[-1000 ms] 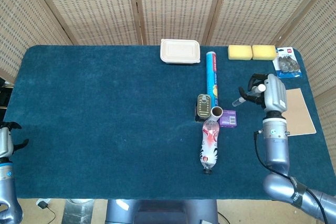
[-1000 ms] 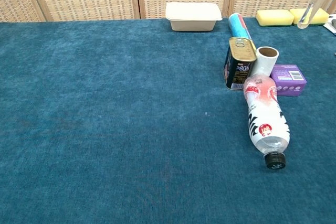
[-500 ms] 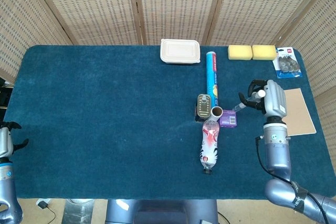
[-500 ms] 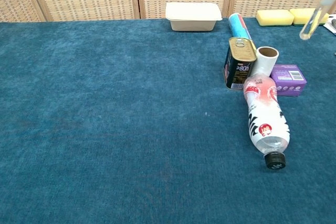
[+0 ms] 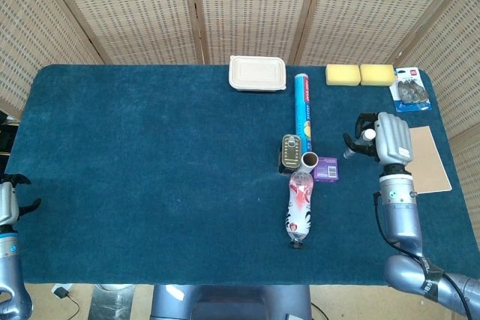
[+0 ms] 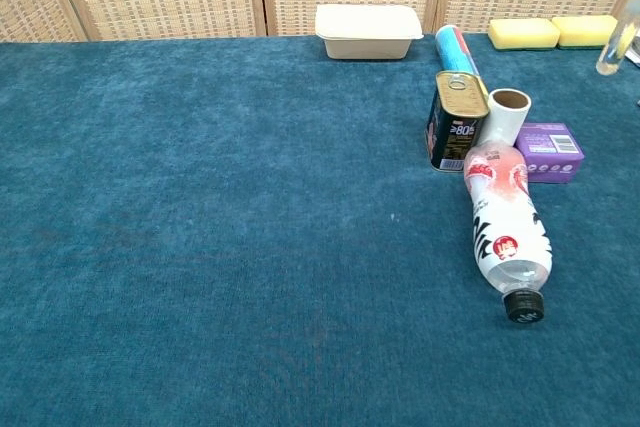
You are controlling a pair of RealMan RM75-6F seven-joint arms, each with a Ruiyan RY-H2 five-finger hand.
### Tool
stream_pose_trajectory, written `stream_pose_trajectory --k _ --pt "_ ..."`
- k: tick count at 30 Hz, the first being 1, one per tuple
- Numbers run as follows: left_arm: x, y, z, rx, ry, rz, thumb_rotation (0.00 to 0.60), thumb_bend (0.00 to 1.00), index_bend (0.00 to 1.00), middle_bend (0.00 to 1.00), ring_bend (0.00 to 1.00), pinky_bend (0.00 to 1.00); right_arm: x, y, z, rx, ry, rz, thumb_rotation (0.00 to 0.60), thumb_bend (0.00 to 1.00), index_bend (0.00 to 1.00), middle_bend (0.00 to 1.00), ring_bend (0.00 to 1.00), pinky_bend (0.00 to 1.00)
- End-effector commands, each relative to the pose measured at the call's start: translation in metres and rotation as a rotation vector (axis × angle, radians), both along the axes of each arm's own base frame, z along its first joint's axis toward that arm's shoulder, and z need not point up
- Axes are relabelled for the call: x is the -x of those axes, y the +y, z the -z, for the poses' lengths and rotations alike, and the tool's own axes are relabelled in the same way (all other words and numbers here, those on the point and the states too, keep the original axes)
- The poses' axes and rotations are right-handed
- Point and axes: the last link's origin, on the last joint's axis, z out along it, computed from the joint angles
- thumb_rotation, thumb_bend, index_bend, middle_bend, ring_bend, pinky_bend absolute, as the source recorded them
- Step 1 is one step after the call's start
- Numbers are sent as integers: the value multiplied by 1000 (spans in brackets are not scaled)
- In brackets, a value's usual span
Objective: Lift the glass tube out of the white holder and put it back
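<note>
The left hand (image 5: 9, 201) hangs off the worktop's (image 5: 150, 170) near-left edge, well apart from the white holder (image 5: 310, 160), fingers spread and holding nothing. The white holder stands upright just right of the tin can (image 5: 291, 148), its mouth open. Right of the holder, the right hand (image 5: 381, 140) grips the glass tube (image 6: 612, 47) above the worktop. The tube's long axis runs steeply, lower end tipped toward the holder. The right hand is by far the nearer one.

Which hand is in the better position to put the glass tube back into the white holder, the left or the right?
The right hand: it already holds the glass tube near the white holder. The left hand is at the near-left table edge, holding nothing.
</note>
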Motion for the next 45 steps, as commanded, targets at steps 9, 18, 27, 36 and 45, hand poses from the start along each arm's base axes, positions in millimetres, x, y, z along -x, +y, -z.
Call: stream_pose_trajectory --k 9,18,27,36,45 --pt "0 0 0 0 3 -1 600 153 453 419 234 316 21 13 -16 -97 62 -48 600 363 784 1000 1000 867" --pt "0 1 0 3 7 -4 600 152 453 419 234 317 17 19 -4 -128 -23 -43 600 364 784 1000 1000 870" --pt "0 0 0 0 4 -2 600 153 453 419 234 316 21 59 16 -270 227 -255 600 361 783 1000 1000 871" --pt "0 1 0 2 3 -3 600 153 453 419 234 316 55 -36 -19 63 329 -5 600 361 784 1000 1000 873" --pt "-1 0 0 0 4 -2 600 153 453 419 234 316 14 48 13 -166 397 -282 600 360 784 1000 1000 872"
